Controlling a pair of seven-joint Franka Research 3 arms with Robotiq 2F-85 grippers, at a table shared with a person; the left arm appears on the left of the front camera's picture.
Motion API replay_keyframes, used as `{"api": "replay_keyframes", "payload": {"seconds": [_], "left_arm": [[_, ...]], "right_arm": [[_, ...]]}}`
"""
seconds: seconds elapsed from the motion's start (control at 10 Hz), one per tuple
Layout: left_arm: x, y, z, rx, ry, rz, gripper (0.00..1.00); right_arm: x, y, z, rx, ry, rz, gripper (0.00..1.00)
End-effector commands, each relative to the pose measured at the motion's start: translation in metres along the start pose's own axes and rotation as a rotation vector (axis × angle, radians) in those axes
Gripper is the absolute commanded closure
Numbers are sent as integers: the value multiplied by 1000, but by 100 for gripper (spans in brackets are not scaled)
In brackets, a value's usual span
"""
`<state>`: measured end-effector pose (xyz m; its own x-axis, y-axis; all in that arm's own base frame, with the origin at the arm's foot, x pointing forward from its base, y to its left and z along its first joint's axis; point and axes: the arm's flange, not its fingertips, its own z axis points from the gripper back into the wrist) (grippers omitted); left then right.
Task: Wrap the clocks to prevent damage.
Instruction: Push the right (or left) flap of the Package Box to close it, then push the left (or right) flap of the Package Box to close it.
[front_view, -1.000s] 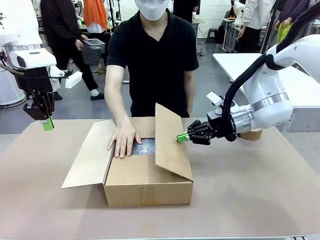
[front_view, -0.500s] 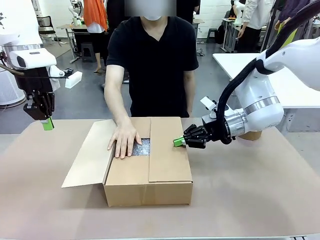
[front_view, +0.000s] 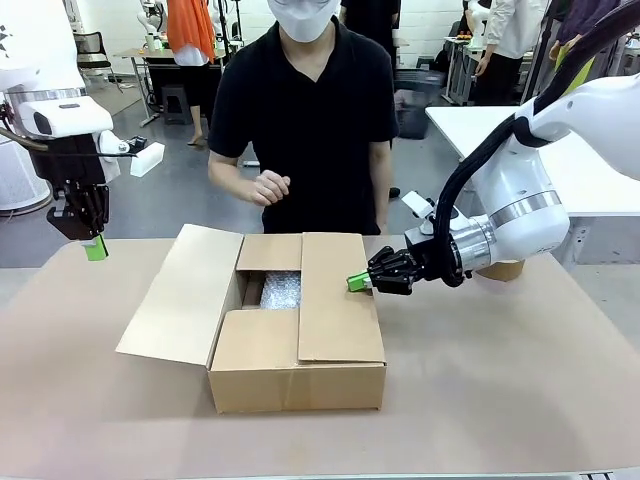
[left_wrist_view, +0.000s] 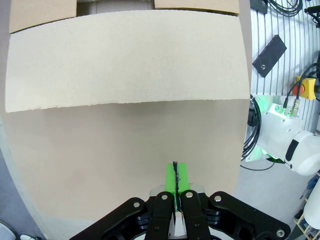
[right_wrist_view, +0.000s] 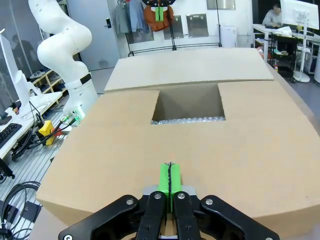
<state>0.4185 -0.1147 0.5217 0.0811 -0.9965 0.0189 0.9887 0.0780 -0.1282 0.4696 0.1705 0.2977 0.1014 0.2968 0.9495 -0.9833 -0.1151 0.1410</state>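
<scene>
**Item:** box (front_view: 297, 375), cardboard, at the middle of the counter (front_view: 500, 390).

**Contents:** bubble wrap (front_view: 281, 290) shows through the square gap between the flaps. The clocks are hidden and are judged to lie inside that wrap.

**Flaps:**
- Right flap (front_view: 340, 310): folded flat over the top.
- Near flap (front_view: 250, 345): folded down.
- Far flap (front_view: 270, 252): folded down.
- Left flap (front_view: 180, 295): open, slanting outward over the counter.

**Right fingers** (front_view: 357, 282): clenched together, grasping nothing. The tips sit at the outer edge of the right flap, touching it or just above it; I cannot tell which.

**Left fingers** (front_view: 95, 247): clenched together and empty. They hang above the far left of the counter, well apart from the box.

**Person:** hand (front_view: 268, 187) raised at the chest, clear of the box.

**Progress (judged):** late.
- Done: the wrapping looks finished and packed, and three of the four flaps are down.
- Left: fold the left flap over the gap, then any sealing the job requires.

**Edges:**
- The free edge of the left flap juts toward the left side of the counter, and its underside faces that way.
- The long free edge of the right flap runs along the top beside the gap, so the left flap would come down to meet it there.

**Room:**
- Open counter lies between the left flap and the left fingers, enough for an approach from that side.
- The right arm lies low beside the box's right wall, so that side is occupied.
- The near side of the counter is open.
- The far side is tight, with the person standing close to the counter edge behind the box.
</scene>
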Motion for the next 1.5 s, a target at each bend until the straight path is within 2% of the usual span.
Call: {"api": "replay_keyframes", "payload": {"seconds": [0.0,1.0,1.1,1.2,1.3,1.4], "left_arm": [[-1,-1,1,6,-2,8,100],[0,0,0,0,0,0,100],[-24,7,-8,-65,-173,-121,100],[-46,42,-8,-137,-415,-209,100],[-67,51,-15,-121,-559,-213,100],[-93,29,-36,-87,-718,-192,100]], "right_arm": [[-3,0,-2,-2,7,-4,99],[-3,0,-2,-2,7,-4,99],[-3,0,-2,-2,7,-4,99],[-3,0,-2,-2,7,-4,99],[-3,0,-2,-2,7,-4,99],[-3,0,-2,-2,7,-4,99]]}}
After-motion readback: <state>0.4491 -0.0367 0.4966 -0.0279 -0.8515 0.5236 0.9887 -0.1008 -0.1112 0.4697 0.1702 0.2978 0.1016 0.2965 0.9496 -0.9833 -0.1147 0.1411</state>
